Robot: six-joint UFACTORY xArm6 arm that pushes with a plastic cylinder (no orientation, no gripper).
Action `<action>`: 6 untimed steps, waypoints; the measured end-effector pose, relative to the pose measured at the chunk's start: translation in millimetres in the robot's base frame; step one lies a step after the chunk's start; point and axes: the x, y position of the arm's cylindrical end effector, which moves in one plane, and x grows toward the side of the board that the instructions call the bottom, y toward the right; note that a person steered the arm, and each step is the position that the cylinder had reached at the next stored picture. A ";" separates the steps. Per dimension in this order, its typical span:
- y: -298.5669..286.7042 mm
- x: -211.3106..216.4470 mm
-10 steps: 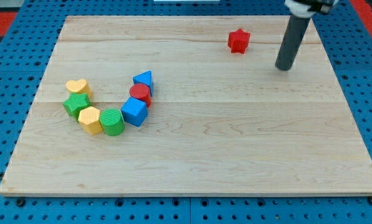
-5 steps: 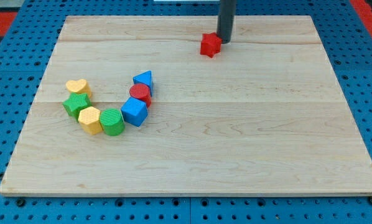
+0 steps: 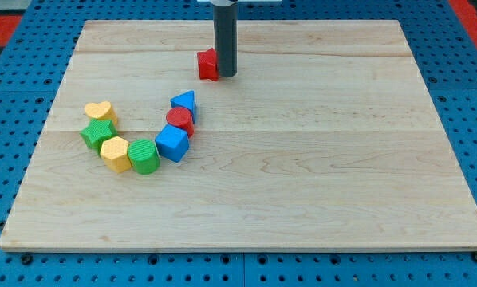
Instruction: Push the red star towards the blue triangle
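My tip (image 3: 226, 76), a bare rod with no jaws to open or close, touches the red star (image 3: 207, 64) at its 3 o'clock side. Blue triangle (image 3: 184, 101) lies near, toward 7 o'clock of the star. Push should angle down-left.

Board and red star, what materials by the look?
Board: pale wood, likely matte, with visible grain and plank seams. Red star: probably plastic, solid uniform colour; surface texture too small to tell. My tip sits against its right side.

Board (image 3: 302, 183): pale, smooth, matt wood with visible grain. Green cylinder (image 3: 143, 155): finely ribbed. Rod (image 3: 225, 40): dark, matt.
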 end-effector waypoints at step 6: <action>-39.3 -56.9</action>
